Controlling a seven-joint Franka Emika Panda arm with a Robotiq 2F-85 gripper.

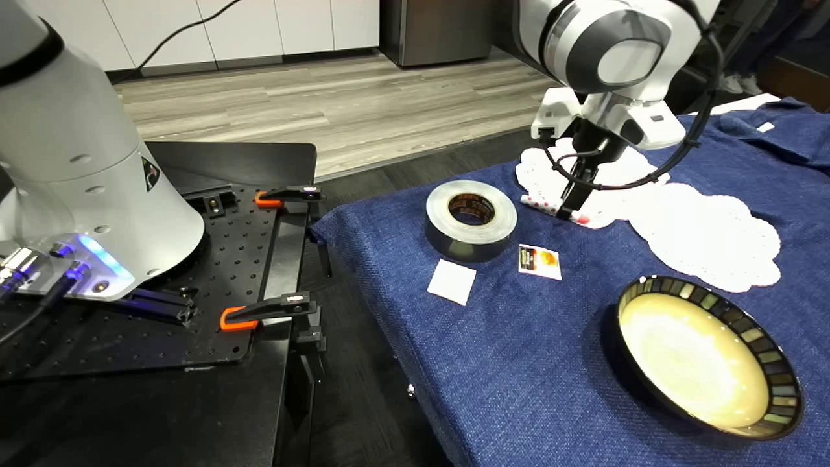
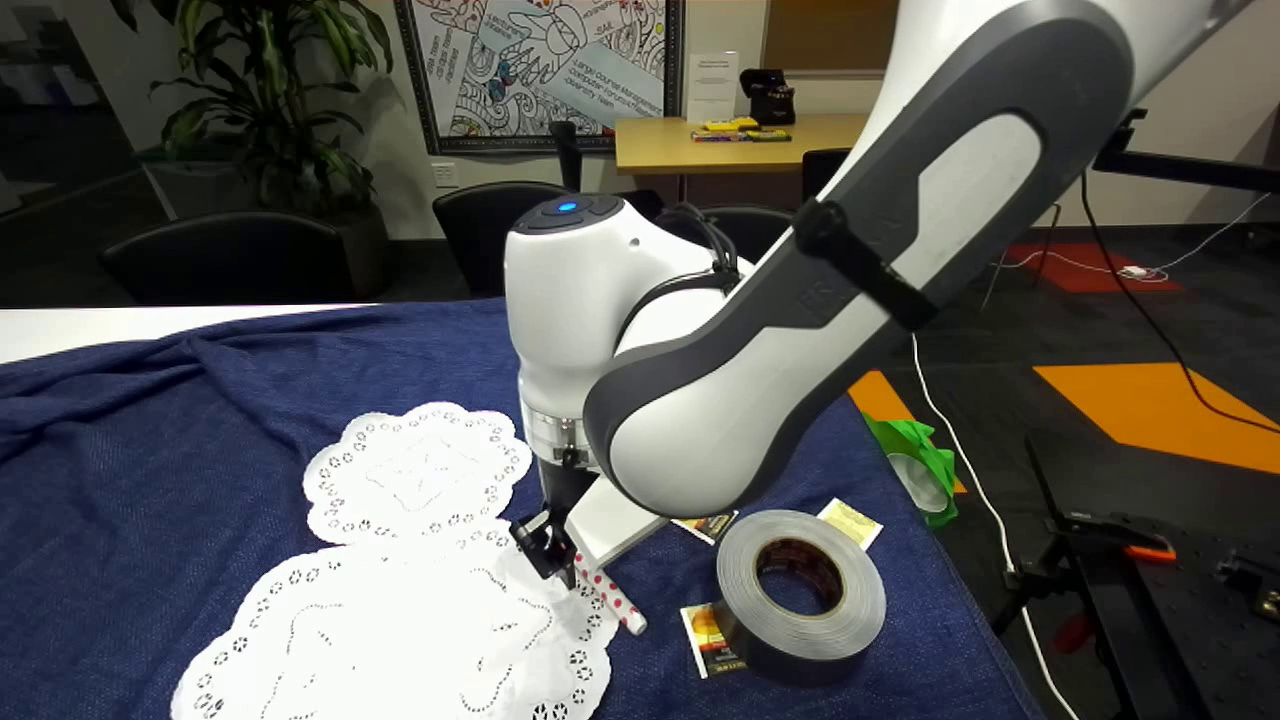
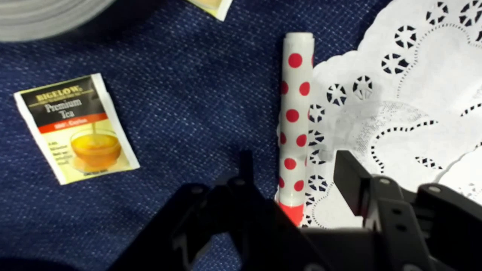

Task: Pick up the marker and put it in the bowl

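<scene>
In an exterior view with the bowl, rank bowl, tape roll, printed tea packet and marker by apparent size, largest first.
Largest: bowl, probably nearer the camera too.
Next: tape roll.
Smallest, unranked: printed tea packet and marker, since the marker looks longer but slimmer and is partly hidden.

Robot base [image 1: 97,162] stands upright w/ its LED strip [image 1: 104,256] lit blue-white. In an exterior view the arm [image 2: 810,350] slants down to the wrist [image 2: 575,310], black strap [image 2: 865,265] across the forearm, blue LED [image 2: 568,206] glowing up top. Gripper [image 3: 295,163] points down pretty low, black cable [image 1: 695,135] looping past it; per the wrist cam, fingers [image 3: 350,180] are spread w/ an obvious gap btwn 'em, tips abt level.
</scene>
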